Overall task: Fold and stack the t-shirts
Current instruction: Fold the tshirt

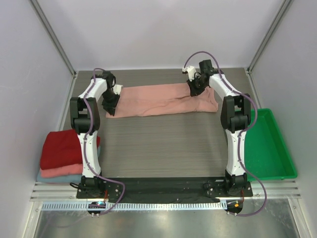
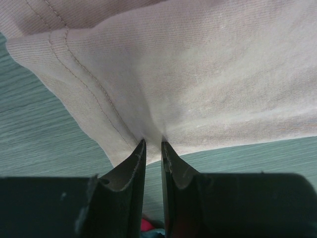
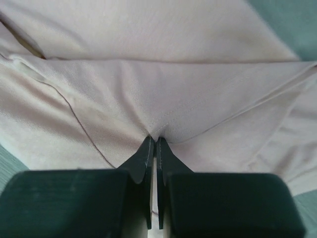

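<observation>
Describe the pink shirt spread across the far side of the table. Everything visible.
The pink shirt looks like soft fine-knit cotton, dusty pink with stitched hems. It lies folded into a long band, flat but creased, across the far part of the table. The left gripper is slightly open at its left end by a hemmed edge; the right gripper pinches a fold near its right end.

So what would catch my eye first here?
A pink t-shirt lies stretched across the far side of the table, pinched near its right end by the right hand, with the left hand slightly open at its left end. A stack of folded shirts, dark red on top, sits at near left; a green tray lies at right.
</observation>
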